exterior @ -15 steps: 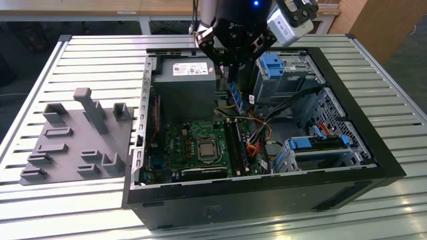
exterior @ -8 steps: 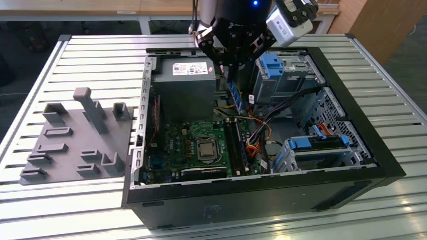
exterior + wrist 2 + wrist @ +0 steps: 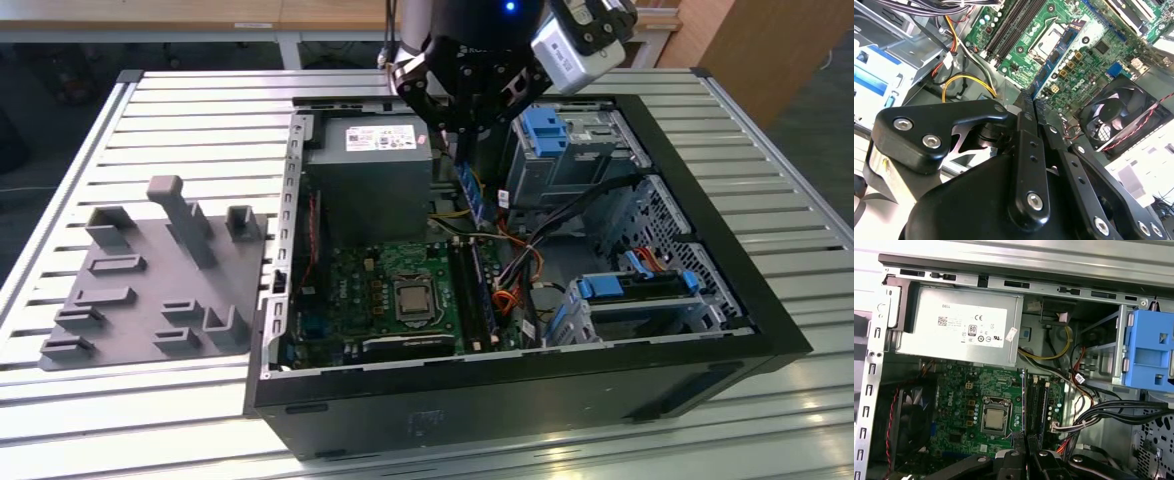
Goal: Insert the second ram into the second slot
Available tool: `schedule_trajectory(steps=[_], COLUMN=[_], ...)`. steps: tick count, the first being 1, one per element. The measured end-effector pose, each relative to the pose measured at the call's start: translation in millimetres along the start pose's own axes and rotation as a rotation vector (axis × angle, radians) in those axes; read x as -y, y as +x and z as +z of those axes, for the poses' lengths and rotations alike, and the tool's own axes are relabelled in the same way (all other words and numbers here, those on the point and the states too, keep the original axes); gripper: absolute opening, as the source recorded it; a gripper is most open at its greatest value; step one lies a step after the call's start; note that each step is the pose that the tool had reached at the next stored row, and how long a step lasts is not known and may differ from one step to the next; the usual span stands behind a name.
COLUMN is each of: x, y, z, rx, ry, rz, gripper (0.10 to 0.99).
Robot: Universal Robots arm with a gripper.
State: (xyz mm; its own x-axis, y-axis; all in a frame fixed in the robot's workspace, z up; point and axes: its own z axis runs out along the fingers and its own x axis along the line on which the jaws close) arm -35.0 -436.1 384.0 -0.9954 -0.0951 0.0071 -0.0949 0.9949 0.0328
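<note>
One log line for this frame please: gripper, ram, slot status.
gripper: shut on second ram | position: above motherboard in open computer case | insertion: not yet seated

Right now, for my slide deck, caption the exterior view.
Pincer holds the second ram over the open computer case.

Black gripper (image 3: 1033, 102), blue second ram (image 3: 1056, 54), green motherboard (image 3: 956, 390), grey-slatted table (image 3: 200, 120).

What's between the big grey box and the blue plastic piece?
In the first wrist view, yellow and black cables and a metal cage frame lie between the power supply and the blue clip.
</note>
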Motion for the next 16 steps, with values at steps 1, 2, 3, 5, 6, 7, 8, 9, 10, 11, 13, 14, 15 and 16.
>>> schedule_trajectory(steps=[1, 2, 3, 5, 6, 7, 8, 9, 10, 11, 13, 14, 15, 16], x=[0.0, 0.0, 0.0, 0.0, 0.0, 0.0, 0.0, 0.0, 0.0, 0.0, 0.0, 0.0, 0.0, 0.0], y=[0.0, 0.0, 0.0, 0.0, 0.0, 0.0, 0.0, 0.0, 0.0, 0.0, 0.0, 0.0, 0.0, 0.0], z=[0.0, 0.0, 0.0, 0.0, 0.0, 0.0, 0.0, 0.0, 0.0, 0.0, 0.0, 0.0, 0.0, 0.0], rx=[0.0001, 0.0001, 0.0002, 0.0003, 0.0004, 0.0005, 0.0006, 0.0006, 0.0007, 0.0007, 0.0009, 0.0010, 0.0010, 0.0011], ry=[0.000, 0.000, 0.000, 0.000, 0.000, 0.000, 0.000, 0.000, 0.000, 0.000, 0.000, 0.000, 0.000, 0.000], rz=[0.002, 0.004, 0.006, 0.010, 0.012, 0.014, 0.016, 0.018, 0.021, 0.023, 0.027, 0.030, 0.032, 0.034], gripper=[0.133, 0.133, 0.133, 0.133, 0.133, 0.133, 0.133, 0.133, 0.133, 0.133, 0.133, 0.133, 0.133, 0.133])
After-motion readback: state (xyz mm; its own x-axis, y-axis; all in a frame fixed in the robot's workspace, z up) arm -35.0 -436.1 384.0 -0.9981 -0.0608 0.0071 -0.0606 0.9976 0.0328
